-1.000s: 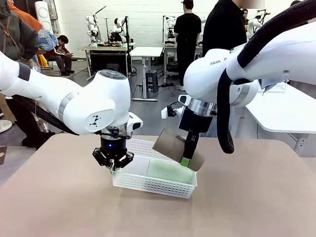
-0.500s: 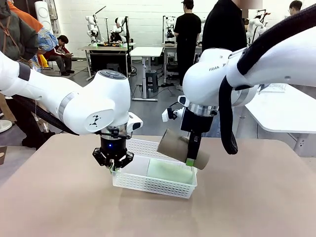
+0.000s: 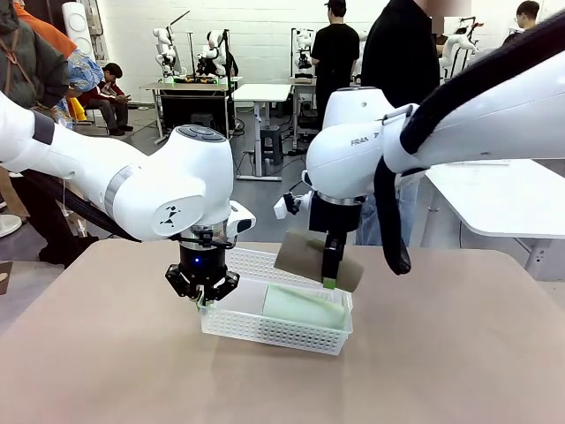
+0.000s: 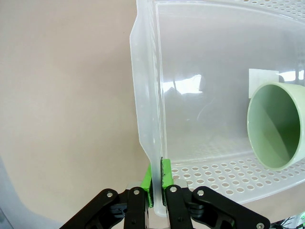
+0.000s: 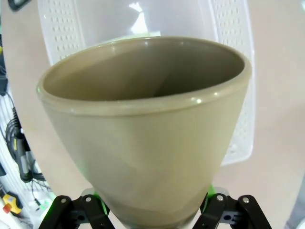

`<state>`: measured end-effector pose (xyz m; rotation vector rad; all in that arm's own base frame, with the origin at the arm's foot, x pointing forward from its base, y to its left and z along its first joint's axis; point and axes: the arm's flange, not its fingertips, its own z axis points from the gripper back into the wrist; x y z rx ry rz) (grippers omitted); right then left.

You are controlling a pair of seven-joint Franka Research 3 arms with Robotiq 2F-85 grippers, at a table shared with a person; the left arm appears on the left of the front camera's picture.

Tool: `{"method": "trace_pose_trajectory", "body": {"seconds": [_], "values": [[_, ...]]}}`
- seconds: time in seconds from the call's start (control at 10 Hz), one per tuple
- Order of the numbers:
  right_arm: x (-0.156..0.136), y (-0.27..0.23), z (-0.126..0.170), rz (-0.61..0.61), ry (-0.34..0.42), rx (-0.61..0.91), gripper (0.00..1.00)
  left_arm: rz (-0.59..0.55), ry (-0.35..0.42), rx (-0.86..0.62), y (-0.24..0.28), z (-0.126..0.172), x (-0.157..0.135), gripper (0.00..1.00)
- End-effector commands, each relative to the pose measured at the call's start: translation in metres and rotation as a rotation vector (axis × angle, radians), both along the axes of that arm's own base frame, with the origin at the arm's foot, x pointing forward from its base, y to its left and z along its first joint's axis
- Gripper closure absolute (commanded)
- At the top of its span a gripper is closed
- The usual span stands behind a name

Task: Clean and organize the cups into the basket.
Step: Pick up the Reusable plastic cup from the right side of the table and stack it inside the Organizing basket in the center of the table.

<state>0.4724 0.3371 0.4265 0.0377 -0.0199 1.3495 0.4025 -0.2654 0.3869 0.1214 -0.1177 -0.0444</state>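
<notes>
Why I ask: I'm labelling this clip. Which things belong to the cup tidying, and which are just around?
Job: brown cup, in the right tool; green cup, lying in the basket; basket, its rim pinched by the left tool.
Just around: far tables, person in black.

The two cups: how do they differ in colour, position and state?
The green cup is pale mint; the brown cup is tan. The green cup lies on its side inside the basket; the brown cup hangs tilted above it, held by the right gripper. Both are plain, handleless tumblers.
</notes>
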Motion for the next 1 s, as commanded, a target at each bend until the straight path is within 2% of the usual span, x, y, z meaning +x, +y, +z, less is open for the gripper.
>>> {"method": "trace_pose_trajectory", "body": {"seconds": [0.0, 0.4, 0.6, 0.9], "values": [[0.018, 0.024, 0.000, -0.006, -0.002, -0.019, 0.19, -0.006, -0.008, 0.006, 0.002, 0.000, -0.002, 1.00], [0.051, 0.039, -0.017, 0.034, 0.006, 0.007, 0.19, -0.006, -0.008, 0.006, 0.002, 0.000, -0.002, 1.00], [0.066, 0.030, -0.027, 0.068, -0.009, 0.068, 0.19, -0.006, -0.008, 0.006, 0.002, 0.000, -0.002, 1.00], [0.080, 0.007, -0.049, 0.092, 0.030, 0.129, 0.19, -0.006, -0.008, 0.006, 0.002, 0.000, -0.002, 1.00]]}}
